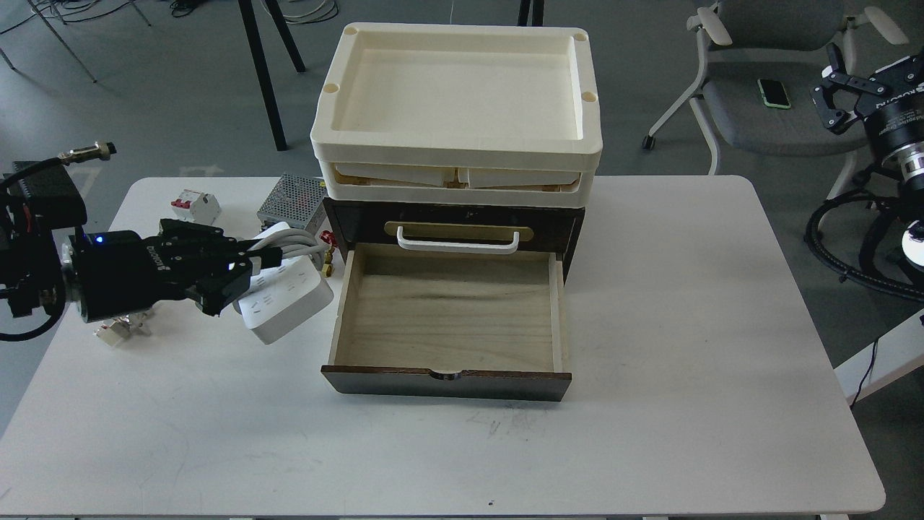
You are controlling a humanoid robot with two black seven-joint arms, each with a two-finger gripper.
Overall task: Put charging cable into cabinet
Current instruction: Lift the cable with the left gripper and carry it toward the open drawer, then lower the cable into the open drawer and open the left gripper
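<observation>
My left gripper (242, 278) is shut on the charging cable (289, 303), a white power strip with its coiled cord wrapped round it, and holds it lifted above the table just left of the open drawer (447, 318). The cabinet (451, 224) is a dark brown box with a white handle (457, 242); its light wood drawer is pulled out and empty. Cream trays (458, 94) are stacked on top. My right gripper (837, 90) hangs off the table at the far right with its fingers apart and nothing in them.
A silver mesh power-supply box (292, 202) and a white-and-red circuit breaker (195, 206) sit at the back left. A brass fitting (328, 263) lies by the cabinet's left side. Small metal connectors (119, 328) lie under my left arm. A chair (765, 94) with a phone stands behind.
</observation>
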